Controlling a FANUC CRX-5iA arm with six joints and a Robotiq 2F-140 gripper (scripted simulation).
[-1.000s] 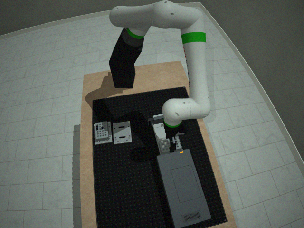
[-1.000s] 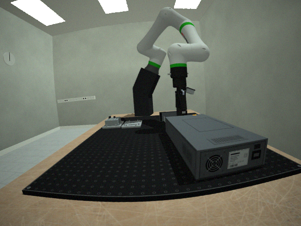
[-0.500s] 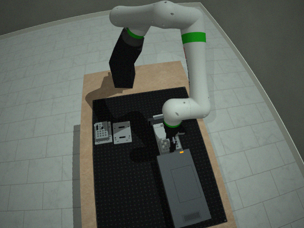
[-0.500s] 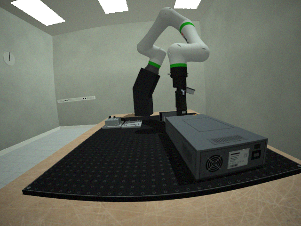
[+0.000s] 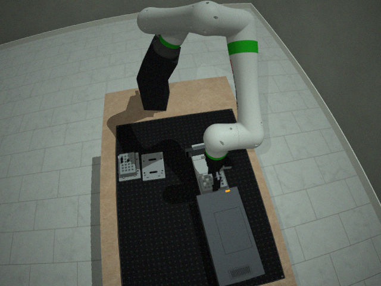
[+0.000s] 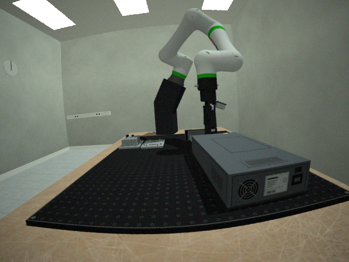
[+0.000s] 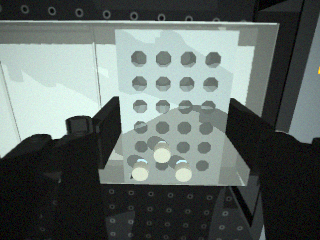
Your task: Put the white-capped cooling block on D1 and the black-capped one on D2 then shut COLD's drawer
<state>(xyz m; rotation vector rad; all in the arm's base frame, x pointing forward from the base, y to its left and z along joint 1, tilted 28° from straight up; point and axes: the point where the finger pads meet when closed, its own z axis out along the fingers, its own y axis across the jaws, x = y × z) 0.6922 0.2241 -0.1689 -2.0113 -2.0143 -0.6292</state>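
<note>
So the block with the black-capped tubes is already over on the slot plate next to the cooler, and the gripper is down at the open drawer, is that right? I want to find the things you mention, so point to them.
Not quite: the top view shows the black-capped block (image 5: pixel 127 168) (image 6: pixel 130 140) on the far slot plate, the one beyond the plate nearest the cooler (image 5: pixel 230 233) (image 6: pixel 253 152). The gripper (image 5: pixel 216 186) (image 7: pixel 172 112) is indeed down at the open drawer (image 5: pixel 200 164) (image 7: pixel 45 70).

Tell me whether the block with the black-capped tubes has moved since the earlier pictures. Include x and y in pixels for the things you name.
No. The black-capped block (image 5: pixel 127 168) (image 6: pixel 130 141) sits in the same place on its slot plate (image 5: pixel 129 178) (image 6: pixel 129 147), left of the bare plate (image 5: pixel 153 165) (image 6: pixel 152 144) in the top view.
</note>
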